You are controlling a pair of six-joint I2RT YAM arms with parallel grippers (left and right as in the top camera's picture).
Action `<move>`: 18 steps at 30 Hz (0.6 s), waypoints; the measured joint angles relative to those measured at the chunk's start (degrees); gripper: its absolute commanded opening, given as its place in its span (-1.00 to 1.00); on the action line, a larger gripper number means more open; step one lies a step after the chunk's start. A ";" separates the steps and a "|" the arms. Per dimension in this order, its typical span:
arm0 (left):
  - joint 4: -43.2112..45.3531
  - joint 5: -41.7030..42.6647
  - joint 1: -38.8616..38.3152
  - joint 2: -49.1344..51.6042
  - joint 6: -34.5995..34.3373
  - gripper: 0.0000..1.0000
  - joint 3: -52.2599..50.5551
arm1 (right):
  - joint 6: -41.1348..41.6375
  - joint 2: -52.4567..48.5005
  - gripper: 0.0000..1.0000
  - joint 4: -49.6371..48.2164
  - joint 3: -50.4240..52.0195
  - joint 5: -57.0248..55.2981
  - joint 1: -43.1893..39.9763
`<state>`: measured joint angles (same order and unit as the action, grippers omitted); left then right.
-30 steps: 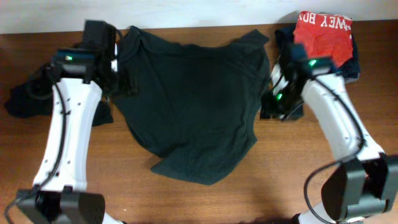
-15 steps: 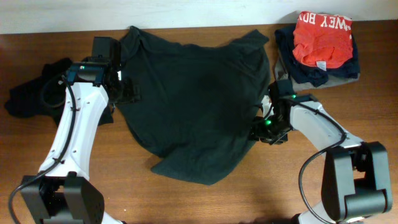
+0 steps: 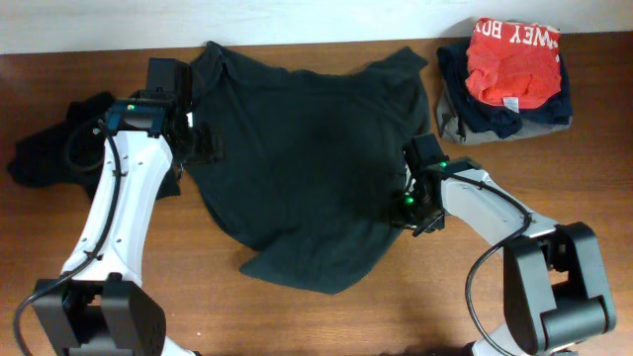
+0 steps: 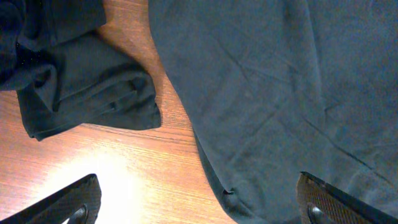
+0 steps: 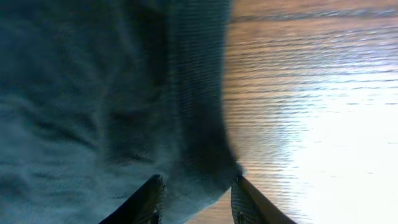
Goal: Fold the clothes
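Right wrist: fingers point(image 5: 148, 200) part-open astride T-shirt point(image 5: 93, 93)

One dark green T-shirt point(image 3: 307, 158) lies spread open at centre, wrinkled, with its near end bunched toward the left. A second dark shirt point(image 3: 45, 158) lies crumpled just left of it. A folded stack point(image 3: 509, 79), topped in red with white lettering, sits at the far right.

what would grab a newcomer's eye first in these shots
The big dark green cloth T-shirt dominates, spread out across the middle of the brown wooden table. Next comes the bright red-orange folded garment with white lettering at the table's far right corner. The right gripper sits at the shirt's right edge, its fingers open on either side of the hem.
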<state>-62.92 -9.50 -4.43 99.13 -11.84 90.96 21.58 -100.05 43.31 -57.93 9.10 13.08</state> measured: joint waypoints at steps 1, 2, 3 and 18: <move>-0.02 0.02 0.00 0.00 0.00 0.98 0.00 | 0.50 -0.31 -0.21 0.00 0.00 -0.83 0.00; -0.02 0.02 0.00 0.00 0.00 0.98 0.00 | 0.87 -0.59 -0.22 0.00 0.00 -1.60 0.00; -0.02 0.00 0.00 0.00 0.00 0.98 0.00 | 1.18 -0.94 -0.22 0.00 0.02 -2.51 0.00; -0.04 0.02 0.00 0.00 0.00 0.98 0.00 | 2.49 -1.27 -0.92 -0.96 0.20 -5.46 0.04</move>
<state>-62.96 -9.47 -4.43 99.13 -11.84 90.96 24.08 -101.32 42.35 -57.74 3.64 13.13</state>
